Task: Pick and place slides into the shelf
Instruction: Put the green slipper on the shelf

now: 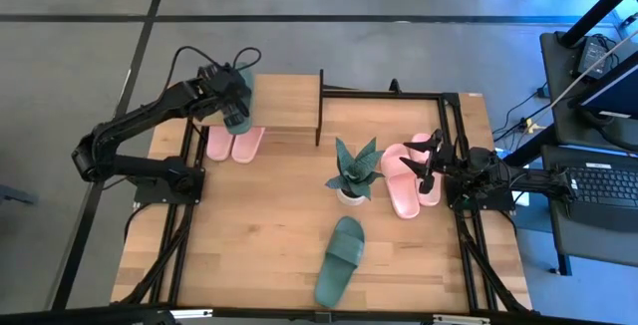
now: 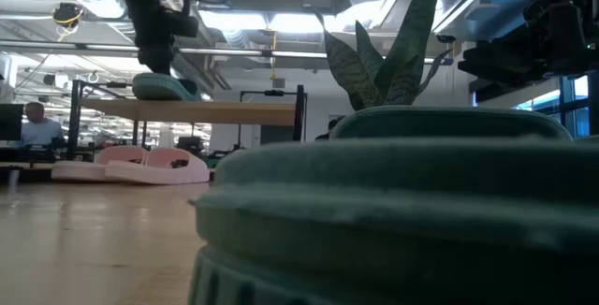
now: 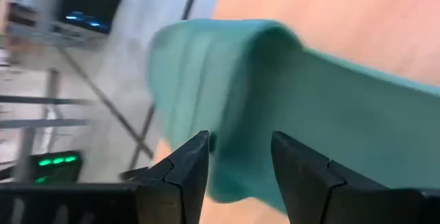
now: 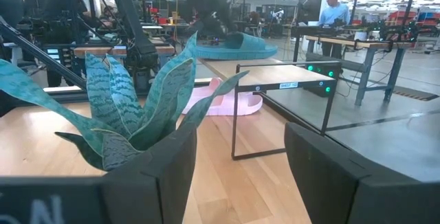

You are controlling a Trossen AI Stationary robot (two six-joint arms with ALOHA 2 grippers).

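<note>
One slide: I have the dark green soft slide sandal (image 1: 242,94) on the light wooden shelf top (image 1: 284,106).
Left gripper (image 1: 235,118): fingers apart, straddling it.
Right gripper (image 1: 427,165): spread, idle.
Risk: I could drag it off the edge when retreating.

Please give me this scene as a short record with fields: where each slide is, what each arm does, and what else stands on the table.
left pincer: above the shelf top, open around a green slide lying on the top board
right pincer: open, above the pink pair at the table's right
pink pair under shelf: on the table, left end
second green slide: on the table, front centre
potted plant: mid-table
</note>
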